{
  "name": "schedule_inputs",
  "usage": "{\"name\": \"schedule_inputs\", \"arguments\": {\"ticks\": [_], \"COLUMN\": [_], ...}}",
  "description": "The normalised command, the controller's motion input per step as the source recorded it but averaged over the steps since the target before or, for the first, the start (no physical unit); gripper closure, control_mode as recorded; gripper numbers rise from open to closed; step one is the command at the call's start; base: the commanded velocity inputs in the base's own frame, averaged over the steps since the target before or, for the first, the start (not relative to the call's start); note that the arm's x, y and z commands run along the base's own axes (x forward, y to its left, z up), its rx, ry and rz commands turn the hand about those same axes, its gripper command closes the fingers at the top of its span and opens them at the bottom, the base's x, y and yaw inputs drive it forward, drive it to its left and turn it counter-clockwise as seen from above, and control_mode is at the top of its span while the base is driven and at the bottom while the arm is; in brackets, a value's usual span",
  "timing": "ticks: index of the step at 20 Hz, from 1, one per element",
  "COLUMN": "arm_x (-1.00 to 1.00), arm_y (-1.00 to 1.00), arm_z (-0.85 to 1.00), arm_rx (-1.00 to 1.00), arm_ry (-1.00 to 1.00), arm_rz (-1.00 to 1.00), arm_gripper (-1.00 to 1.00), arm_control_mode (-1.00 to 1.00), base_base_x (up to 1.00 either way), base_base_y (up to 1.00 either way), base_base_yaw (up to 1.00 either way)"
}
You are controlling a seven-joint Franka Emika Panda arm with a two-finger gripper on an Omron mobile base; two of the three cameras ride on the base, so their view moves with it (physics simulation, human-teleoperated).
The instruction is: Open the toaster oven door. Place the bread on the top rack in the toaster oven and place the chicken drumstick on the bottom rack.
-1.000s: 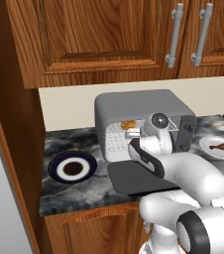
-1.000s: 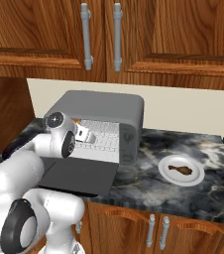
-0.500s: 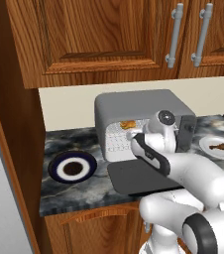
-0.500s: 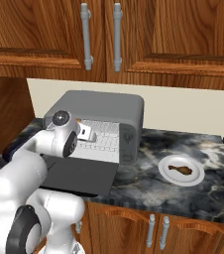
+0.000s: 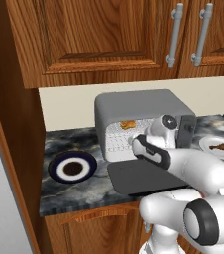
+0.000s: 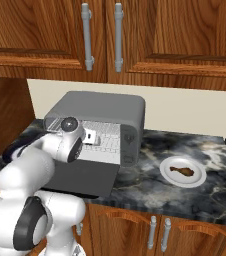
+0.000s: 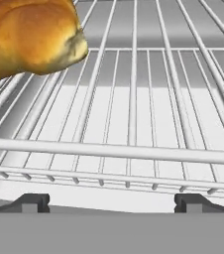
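Toaster oven [image 5: 139, 106]: grey box on the dark marbled counter [image 6: 185, 200], under the wooden cabinets [image 6: 135, 35].
Toaster oven door [image 5: 143, 176]: folded down flat in front of the oven, lying over the counter.
Bread [image 7: 29, 34]: golden lump resting on the top rack [image 7: 134, 99], toward its left side in the hand view; in the left base view it sits high inside the white interior [image 5: 128, 124].
Chicken drumstick [image 6: 181, 171]: lies on a white plate [image 6: 197, 180] on the counter, right of the oven, well apart from it.
Gripper [image 7: 111, 201]: at the oven mouth, its 2 fingertips spread wide and released, grasping nothing; the bread lies beyond them, untouched.
Dark-rimmed plate [image 5: 72, 168]: on the counter left of the oven.
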Motion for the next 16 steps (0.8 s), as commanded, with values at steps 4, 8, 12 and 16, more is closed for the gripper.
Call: {"name": "schedule_inputs", "arguments": {"ticks": [4,8,12,16], "arm_x": [0.05,0.30,0.42,0.36], "arm_y": [0.06,0.01,0.02,0.05], "arm_z": [-0.28,0.03,-0.01,-0.37], "arm_rx": [-0.01,0.00,0.00,-0.01], "arm_ry": [-0.01,-0.12,-0.09,0.00], "arm_rz": [0.00,0.00,0.00,0.00], "arm_gripper": [-1.00,-1.00,-1.00,-1.00], "arm_control_mode": [-1.00,-1.00,-1.00,-1.00], "base_base_x": [0.00,0.00,0.00,0.00], "base_base_y": [0.00,0.00,0.00,0.00], "base_base_yaw": [0.00,0.00,0.00,0.00]}}
